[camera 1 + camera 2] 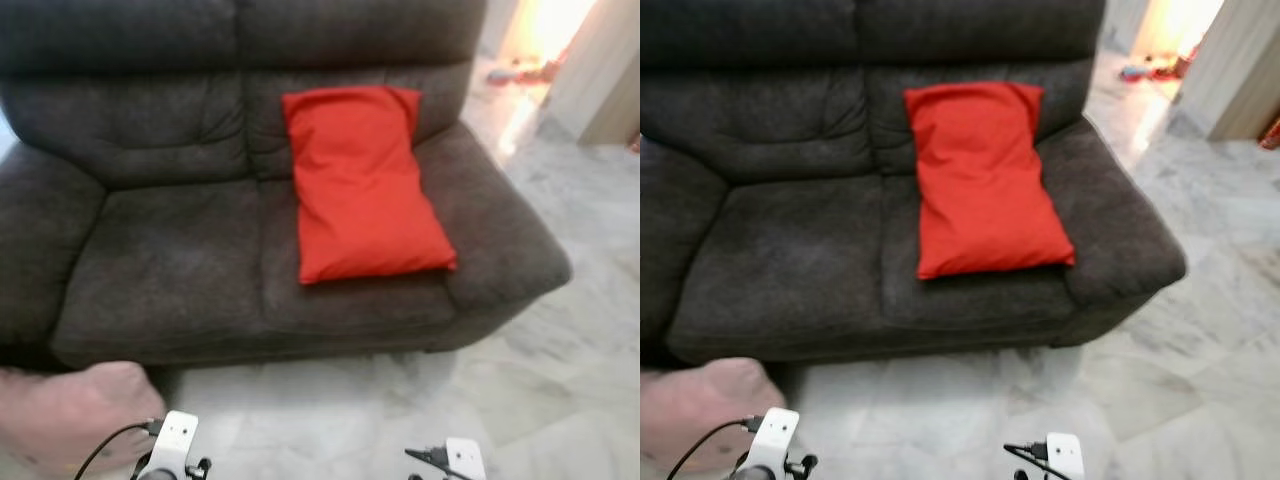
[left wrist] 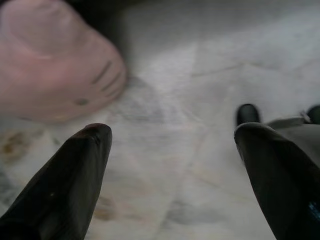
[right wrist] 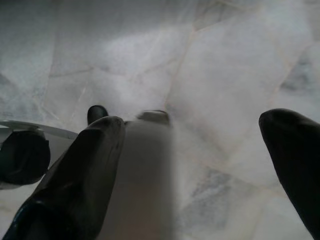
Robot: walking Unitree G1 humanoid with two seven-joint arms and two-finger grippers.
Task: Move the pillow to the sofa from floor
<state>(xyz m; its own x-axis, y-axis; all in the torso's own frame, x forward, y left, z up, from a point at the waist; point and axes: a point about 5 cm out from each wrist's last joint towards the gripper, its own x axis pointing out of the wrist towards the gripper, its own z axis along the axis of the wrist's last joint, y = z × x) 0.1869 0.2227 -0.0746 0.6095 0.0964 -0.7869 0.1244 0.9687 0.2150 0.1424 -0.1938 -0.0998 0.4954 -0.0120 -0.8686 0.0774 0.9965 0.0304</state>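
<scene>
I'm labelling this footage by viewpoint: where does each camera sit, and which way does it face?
Left eye: on the head, looking down at the sofa, the red pillow lying on it, wrists at the bottom edge.
Right eye: same scene, plus a pink pillow on the floor.
Left wrist: along the open left gripper at floor and pink pillow.
Right wrist: along the open right gripper at floor.
Both wrist views share the marble floor.

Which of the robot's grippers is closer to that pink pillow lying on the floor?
Left. The left gripper hangs open right beside the pink pillow; the right gripper, also open, is farther over the bare floor.
</scene>
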